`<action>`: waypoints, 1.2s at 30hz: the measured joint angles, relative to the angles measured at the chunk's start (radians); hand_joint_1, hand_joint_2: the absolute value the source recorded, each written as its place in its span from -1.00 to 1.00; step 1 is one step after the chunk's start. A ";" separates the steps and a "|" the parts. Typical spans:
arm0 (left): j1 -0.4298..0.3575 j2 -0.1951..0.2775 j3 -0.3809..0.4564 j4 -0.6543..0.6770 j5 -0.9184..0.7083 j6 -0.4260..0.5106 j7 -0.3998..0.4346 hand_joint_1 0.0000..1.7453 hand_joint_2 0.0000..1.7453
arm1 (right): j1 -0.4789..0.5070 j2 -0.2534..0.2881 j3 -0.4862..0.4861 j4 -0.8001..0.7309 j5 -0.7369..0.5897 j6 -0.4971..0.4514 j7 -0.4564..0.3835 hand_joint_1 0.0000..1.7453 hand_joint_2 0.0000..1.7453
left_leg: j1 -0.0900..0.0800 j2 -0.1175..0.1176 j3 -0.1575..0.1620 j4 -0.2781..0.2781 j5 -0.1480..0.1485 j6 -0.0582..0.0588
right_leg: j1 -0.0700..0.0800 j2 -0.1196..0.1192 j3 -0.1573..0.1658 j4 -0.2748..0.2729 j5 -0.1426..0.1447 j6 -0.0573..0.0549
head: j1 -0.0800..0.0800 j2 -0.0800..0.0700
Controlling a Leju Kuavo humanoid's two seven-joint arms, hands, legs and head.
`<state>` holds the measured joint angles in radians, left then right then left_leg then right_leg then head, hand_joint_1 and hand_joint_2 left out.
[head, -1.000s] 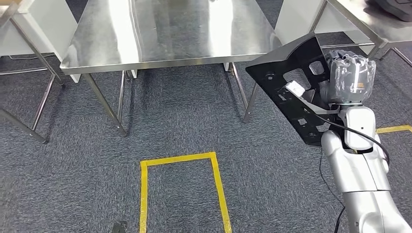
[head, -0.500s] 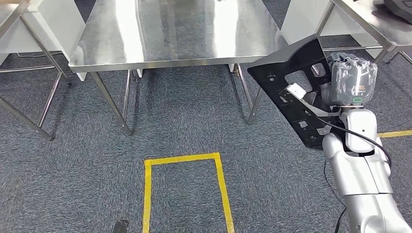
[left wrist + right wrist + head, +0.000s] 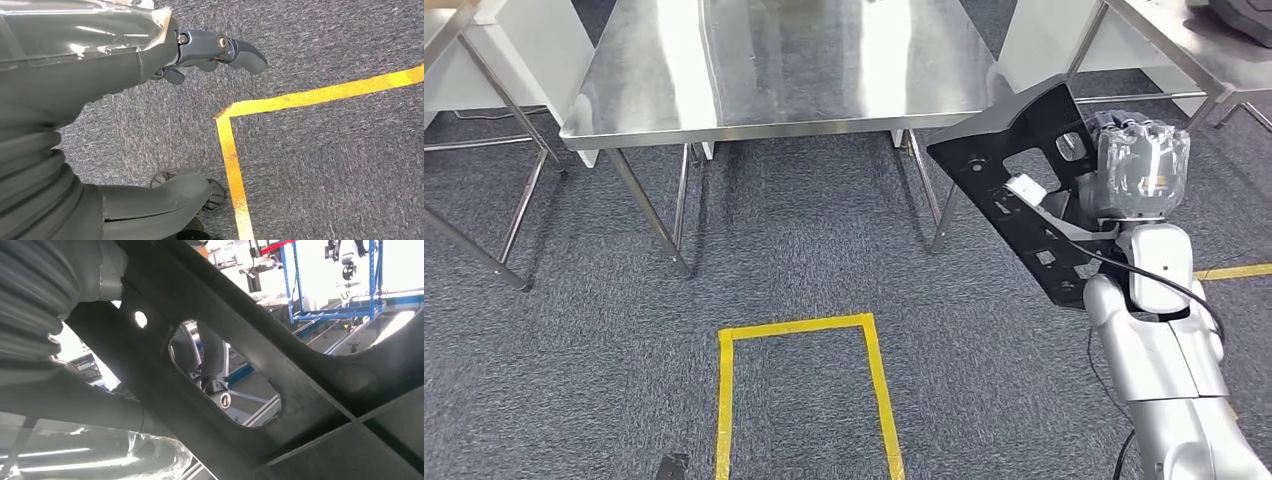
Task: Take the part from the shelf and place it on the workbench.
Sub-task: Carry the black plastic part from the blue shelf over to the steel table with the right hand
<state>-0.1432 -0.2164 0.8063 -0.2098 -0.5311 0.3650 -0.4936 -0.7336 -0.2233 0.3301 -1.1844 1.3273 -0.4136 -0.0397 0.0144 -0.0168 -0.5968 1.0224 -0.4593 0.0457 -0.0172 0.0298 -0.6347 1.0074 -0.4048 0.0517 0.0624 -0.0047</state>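
Gripping the black plastic part (image 3: 1024, 185) at the right of the frame, my right hand (image 3: 1136, 168) holds it tilted, off the steel surface (image 3: 774, 70). My left hand (image 3: 100, 65) hangs over carpet, fingers (image 3: 240, 50) loosely apart, holding nothing.

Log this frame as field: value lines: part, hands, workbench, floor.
part: black panel with cutouts, tilted, off the workbench
right hand: grips the panel's edge
left hand: holds nothing, hanging over the carpet, fingers partly curled
workbench: steel table ahead of the robot
floor: grey carpet with yellow tape rectangle
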 joint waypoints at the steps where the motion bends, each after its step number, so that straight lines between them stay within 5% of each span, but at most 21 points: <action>1: 0.000 0.000 0.000 0.000 -0.001 0.000 0.000 -1.00 1.00 | -0.001 -0.001 0.001 -0.001 0.001 0.001 -0.001 0.74 1.00 | 0.004 0.002 0.006 -0.010 0.006 0.004 | 0.001 -0.004 -0.011 0.021 -0.013 -0.001 | 0.001 0.000; 4: -0.001 0.000 0.000 0.000 -0.002 -0.003 0.000 -1.00 1.00 | 0.000 -0.003 0.004 -0.002 0.003 0.004 -0.002 0.74 1.00 | 0.012 0.006 0.012 -0.023 0.015 0.011 | -0.005 -0.015 -0.094 0.200 -0.089 -0.007 | 0.010 0.000; 6: -0.001 -0.001 0.000 0.000 -0.002 -0.005 0.000 -1.00 1.00 | 0.006 -0.004 0.005 -0.002 0.005 0.004 -0.002 0.74 1.00 | 0.016 0.004 0.011 -0.023 0.014 0.006 | -0.013 -0.016 -0.128 0.278 -0.110 0.004 | 0.015 0.000; 7: -0.001 -0.001 0.000 0.000 -0.002 -0.006 0.001 -1.00 1.00 | 0.009 -0.005 0.006 -0.002 0.005 0.005 -0.002 0.74 1.00 | 0.020 0.001 0.011 -0.021 0.014 0.001 | -0.019 -0.017 -0.117 0.261 -0.100 0.014 | 0.017 0.000; 9: -0.001 0.000 0.000 0.000 -0.002 -0.006 0.001 -1.00 1.00 | 0.010 -0.005 0.006 -0.002 0.006 0.005 -0.002 0.74 1.00 | 0.029 -0.005 0.010 -0.015 0.009 -0.017 | -0.035 -0.017 -0.045 0.127 -0.056 0.041 | 0.025 0.000; 11: -0.002 0.001 0.000 0.000 -0.002 -0.006 0.001 -1.00 1.00 | 0.009 -0.006 0.007 -0.003 0.006 0.005 -0.003 0.74 1.00 | 0.030 -0.013 0.005 -0.006 0.002 -0.038 | -0.038 -0.005 0.015 0.024 -0.032 0.047 | 0.041 0.000; 13: -0.002 0.002 0.000 -0.001 -0.002 -0.006 0.001 -1.00 1.00 | 0.013 -0.007 0.008 -0.003 0.007 0.005 -0.004 0.74 1.00 | 0.029 -0.021 0.000 -0.006 0.003 -0.052 | -0.032 0.000 0.023 0.013 -0.035 0.029 | 0.048 0.000; 15: -0.001 0.002 -0.001 -0.001 -0.002 -0.006 0.001 -1.00 1.00 | 0.014 -0.007 0.009 -0.003 0.007 0.005 -0.004 0.74 1.00 | 0.035 -0.020 -0.002 -0.004 0.000 -0.059 | -0.033 -0.009 0.021 0.016 -0.035 0.007 | 0.039 0.000; 17: -0.001 0.003 -0.001 -0.001 -0.002 -0.006 0.001 -1.00 1.00 | 0.012 -0.007 0.010 -0.004 0.007 0.005 -0.005 0.74 1.00 | 0.037 -0.003 -0.030 0.059 -0.040 -0.061 | -0.031 -0.017 0.023 0.016 -0.035 -0.013 | 0.025 0.000; 19: -0.002 0.003 -0.001 -0.001 -0.002 -0.006 0.001 -1.00 1.00 | 0.012 -0.007 0.010 -0.004 0.007 0.005 -0.005 0.74 1.00 | 0.032 0.009 -0.095 0.193 -0.105 -0.058 | -0.023 -0.025 0.024 0.016 -0.036 -0.025 | 0.011 0.000; 21: -0.001 0.004 -0.001 -0.001 -0.002 -0.006 0.001 -1.00 1.00 | 0.013 -0.006 0.011 -0.004 0.007 0.005 -0.005 0.74 1.00 | 0.028 0.010 -0.145 0.286 -0.132 -0.051 | -0.014 -0.034 0.024 0.016 -0.038 -0.029 | 0.000 0.000; 23: -0.001 0.004 -0.001 -0.001 -0.002 -0.006 0.001 -1.00 1.00 | 0.013 -0.006 0.013 -0.004 0.008 0.005 -0.005 0.74 1.00 | 0.021 0.014 -0.126 0.239 -0.088 -0.037 | -0.006 -0.042 0.026 0.016 -0.039 -0.030 | -0.005 0.000; 26: -0.003 0.005 -0.001 -0.001 -0.002 -0.006 0.001 -1.00 1.00 | 0.009 -0.005 0.013 -0.004 0.008 0.006 -0.005 0.74 1.00 | 0.002 0.045 -0.039 0.060 -0.008 -0.012 | 0.006 -0.055 0.027 0.018 -0.041 -0.028 | -0.012 0.000; 28: -0.005 0.005 -0.001 -0.001 -0.002 -0.006 0.001 -1.00 1.00 | 0.006 -0.006 0.013 -0.004 0.013 0.009 -0.005 0.74 1.00 | -0.008 0.053 -0.025 0.022 -0.001 -0.008 | 0.013 -0.065 0.026 0.017 -0.041 -0.024 | -0.012 0.000; 31: -0.006 0.004 -0.001 -0.001 -0.002 -0.006 0.002 -1.00 1.00 | 0.001 -0.005 0.015 -0.005 0.021 0.018 -0.004 0.74 1.00 | -0.010 0.035 -0.022 0.008 0.011 0.001 | 0.011 -0.071 0.019 0.032 -0.053 -0.015 | -0.012 0.000; 36: -0.008 0.003 -0.001 -0.001 -0.002 -0.006 0.006 -1.00 1.00 | -0.001 -0.008 0.019 -0.005 0.027 0.024 0.002 0.74 1.00 | -0.006 -0.002 -0.018 -0.003 0.022 0.013 | 0.004 -0.038 -0.102 0.281 -0.149 -0.013 | 0.010 0.000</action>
<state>-0.1516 -0.2133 0.8057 -0.2110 -0.5329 0.3594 -0.4880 -0.7346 -0.2311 0.3489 -1.1894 1.3547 -0.3897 -0.0381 0.0082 -0.0186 -0.6146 1.0190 -0.4372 0.0591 -0.0129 -0.0083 -0.7369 1.2884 -0.5535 0.0387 0.0724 -0.0046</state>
